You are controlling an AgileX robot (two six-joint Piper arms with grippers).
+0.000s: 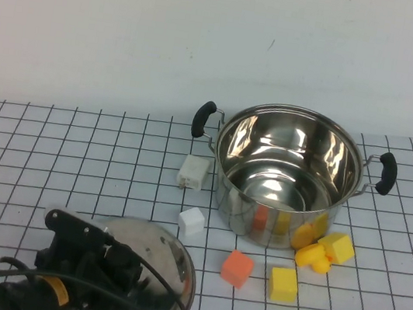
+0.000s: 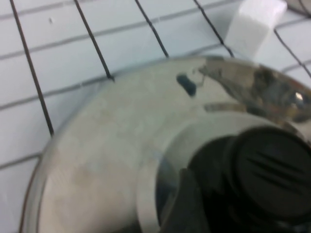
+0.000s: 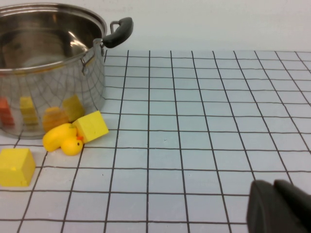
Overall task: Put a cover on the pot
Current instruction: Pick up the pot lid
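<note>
The left gripper (image 1: 99,260) covers the knob and near part of the lid (image 1: 167,255), and its fingers are hidden. The right gripper (image 3: 279,206) is out of the high view.

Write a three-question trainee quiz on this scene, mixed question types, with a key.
1. True or false: the lid is on the pot.
2. Which gripper is over the lid? A. left gripper B. right gripper
3. Fill in: the cube nearest the lid is ____.

Key: 1 false, the lid lies on the table, pot open. 2 A; the right gripper shows only in its wrist view, high over bare grid. 3 white.
</note>
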